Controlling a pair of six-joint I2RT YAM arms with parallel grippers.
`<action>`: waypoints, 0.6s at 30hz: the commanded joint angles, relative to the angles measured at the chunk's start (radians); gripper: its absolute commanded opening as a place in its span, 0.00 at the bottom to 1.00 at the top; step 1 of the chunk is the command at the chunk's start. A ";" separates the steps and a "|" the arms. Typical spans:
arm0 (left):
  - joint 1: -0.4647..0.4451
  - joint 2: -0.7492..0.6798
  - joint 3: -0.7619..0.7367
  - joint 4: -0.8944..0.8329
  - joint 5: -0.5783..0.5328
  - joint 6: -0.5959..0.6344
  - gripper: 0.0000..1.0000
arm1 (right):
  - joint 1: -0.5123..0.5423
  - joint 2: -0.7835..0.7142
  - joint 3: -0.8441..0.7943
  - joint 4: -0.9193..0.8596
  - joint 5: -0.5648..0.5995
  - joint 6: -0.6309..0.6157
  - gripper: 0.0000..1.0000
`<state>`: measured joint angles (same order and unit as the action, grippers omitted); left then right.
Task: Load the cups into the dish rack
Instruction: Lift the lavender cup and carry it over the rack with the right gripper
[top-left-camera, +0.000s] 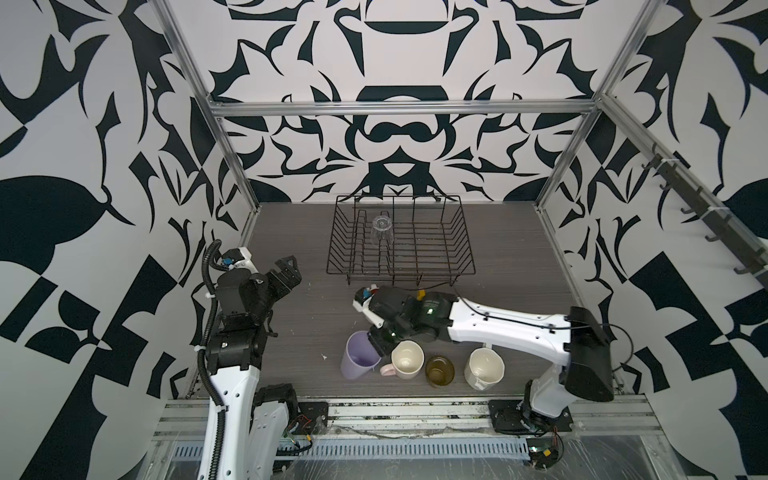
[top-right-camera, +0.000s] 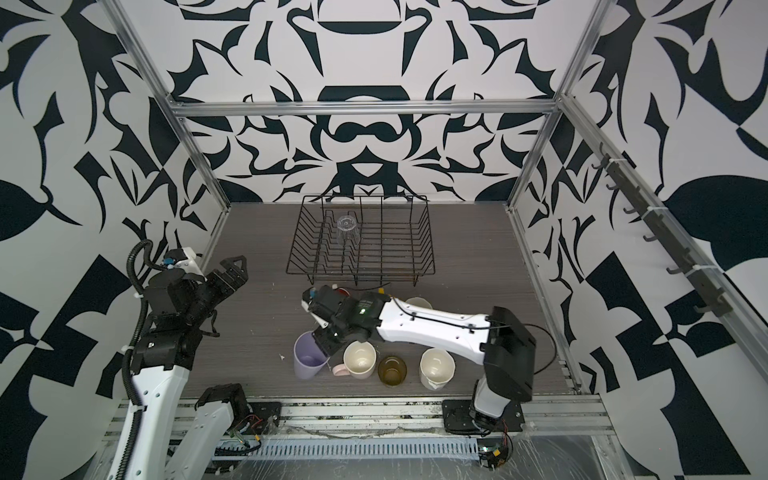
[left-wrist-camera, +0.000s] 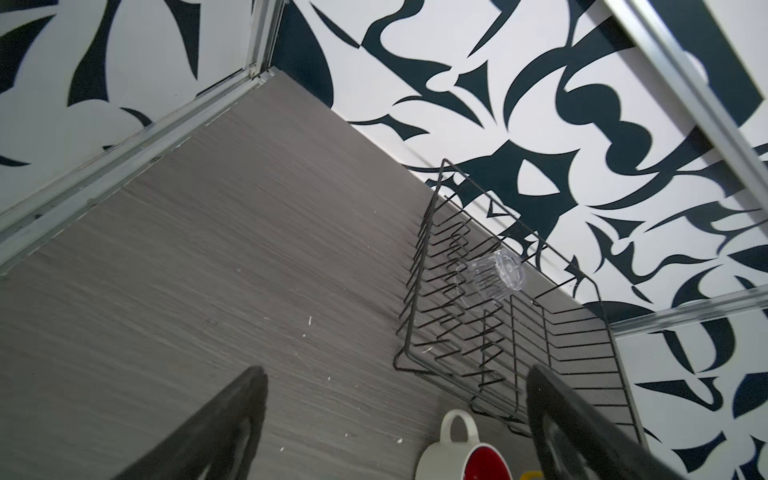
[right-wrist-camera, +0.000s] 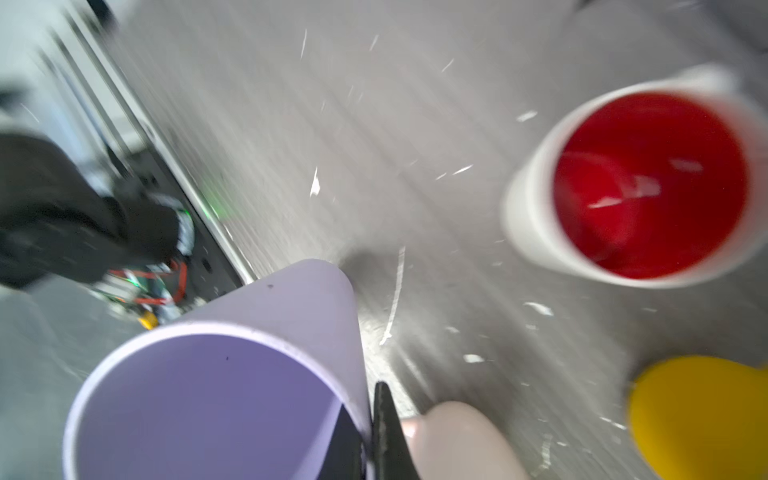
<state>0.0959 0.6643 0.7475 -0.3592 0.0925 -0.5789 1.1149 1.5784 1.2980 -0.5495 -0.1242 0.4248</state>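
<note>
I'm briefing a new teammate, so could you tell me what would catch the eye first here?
The right gripper is clamped on the rim of the tilted lilac tumbler at the front. At the back, a lone clear glass sits upside down in the wire dish rack.

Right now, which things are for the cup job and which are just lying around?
For the job: dish rack, clear glass, lilac tumbler, pink-handled mug, olive glass, white faceted mug, red-lined mug, yellow mug.
Just lying about: white flecks, wall hooks.
</note>
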 joint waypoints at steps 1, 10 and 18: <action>0.001 -0.013 -0.032 0.161 0.109 -0.034 1.00 | -0.103 -0.143 -0.047 0.159 -0.091 0.023 0.00; 0.000 0.002 -0.096 0.529 0.515 -0.109 1.00 | -0.404 -0.289 -0.145 0.441 -0.367 0.117 0.00; 0.000 0.075 -0.133 0.905 0.805 -0.264 1.00 | -0.659 -0.276 -0.210 0.770 -0.626 0.332 0.00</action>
<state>0.0959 0.7097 0.6163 0.3260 0.7120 -0.7593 0.5011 1.3125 1.0935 -0.0029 -0.5995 0.6418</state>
